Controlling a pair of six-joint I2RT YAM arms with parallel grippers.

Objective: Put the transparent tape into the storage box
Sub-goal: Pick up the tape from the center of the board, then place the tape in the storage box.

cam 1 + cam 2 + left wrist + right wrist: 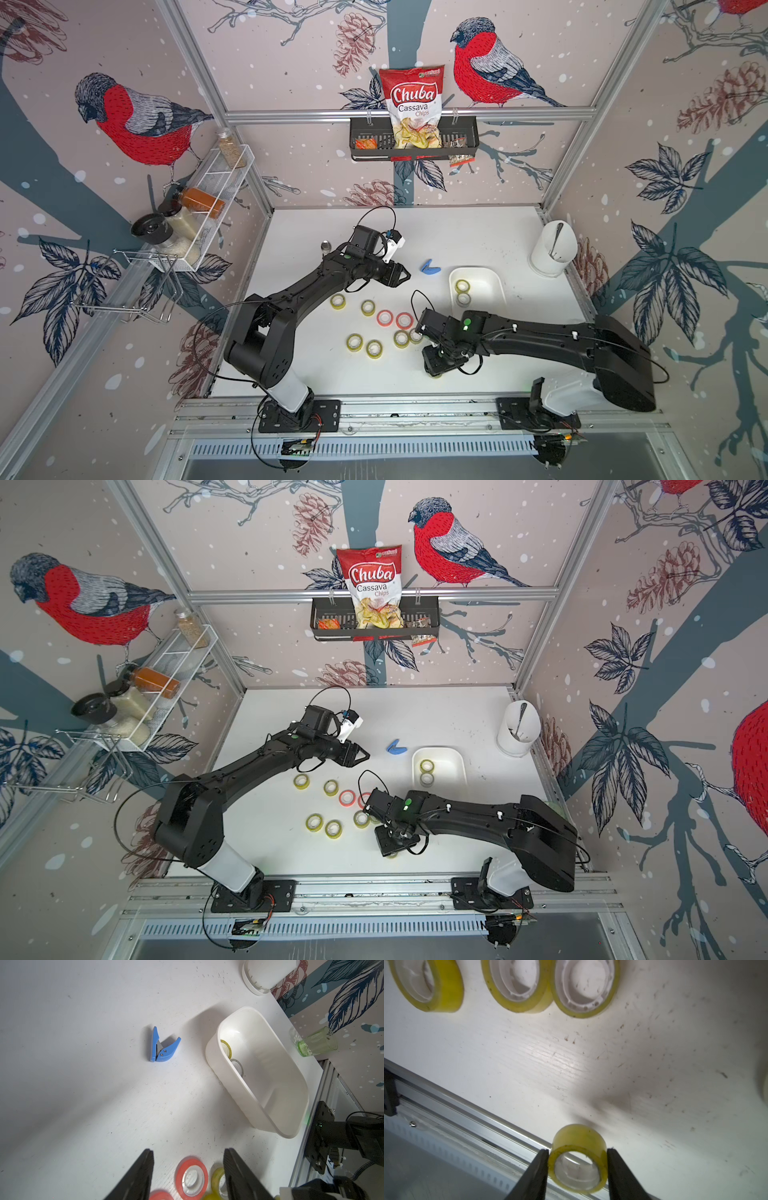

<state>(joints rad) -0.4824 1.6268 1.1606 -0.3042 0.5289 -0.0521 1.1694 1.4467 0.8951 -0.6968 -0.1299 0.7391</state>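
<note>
Okay, top views. Left gripper (401, 274) hangs over the table (457, 232) near the blue cutter (430, 267), jaws apart with nothing between them. Right gripper (436, 369) points down near the front edge. Its own wrist mostly hides it, so the grip can't be read from here. Box (490, 286) sits just right of the cutter, with two boxed rolls (462, 286) at its left end. Loose yellowish rolls (354, 341) lie flat between the arms, and two red rolls (385, 318) lie among them. Cup (552, 249) stands at the back right corner.

Both top views show the same layout: left gripper (359, 754), right gripper (392, 849), box (453, 756), cutter (397, 747), red rolls (347, 798).

Left wrist: left gripper (188, 1152) is wide and empty. A red roll (192, 1177) lies flat on the table below the gap, not touched. A yellowish roll (218, 1180) is partly behind one finger. Box (239, 1093) is beyond, with both boxed rolls (226, 1048) against its near wall. Cutter (163, 1047) lies well apart from the box. A green glass (315, 1043) stands past the box.

Right wrist: right gripper (578, 1151) is clamped on the gripped roll (578, 1136), one finger touching each side. The roll is held roughly flat with its hole facing the camera. Can't tell if it is off the table. It is close to the front rail (467, 1113) and well apart from the box. Three loose yellowish rolls (517, 985) lie flat farther off.
</note>
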